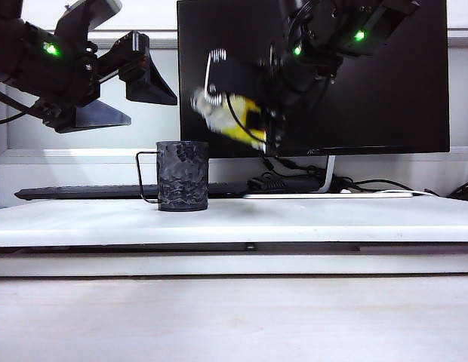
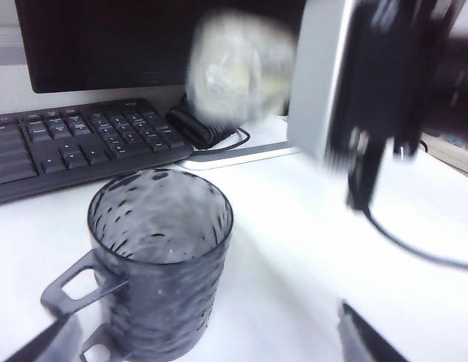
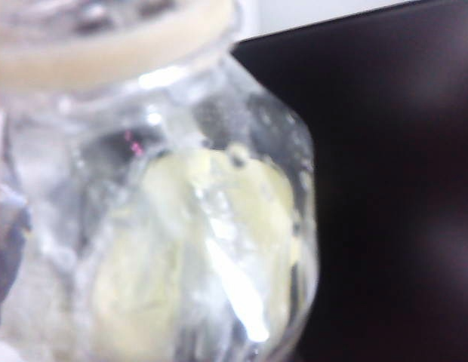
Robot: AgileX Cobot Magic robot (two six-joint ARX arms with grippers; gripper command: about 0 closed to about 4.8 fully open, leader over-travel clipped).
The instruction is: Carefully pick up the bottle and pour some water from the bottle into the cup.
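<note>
The right gripper (image 1: 253, 121) held the bottle (image 1: 226, 115) between its jaws, tilted with its neck toward the cup (image 1: 183, 176), above and right of it. The left gripper (image 1: 124, 94) hovered above-left of the cup, jaws wide and empty. The cup stood upright on the bench (image 1: 294, 219).

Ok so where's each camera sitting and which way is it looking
Exterior: low at the table's front edge, facing the monitor; both arms show, left gripper open, right gripper holding the tilted bottle.
Left wrist: looks down at the cup; fingertips show.
Right wrist: pressed against the bottle.
Shared: cup, bottle.
</note>
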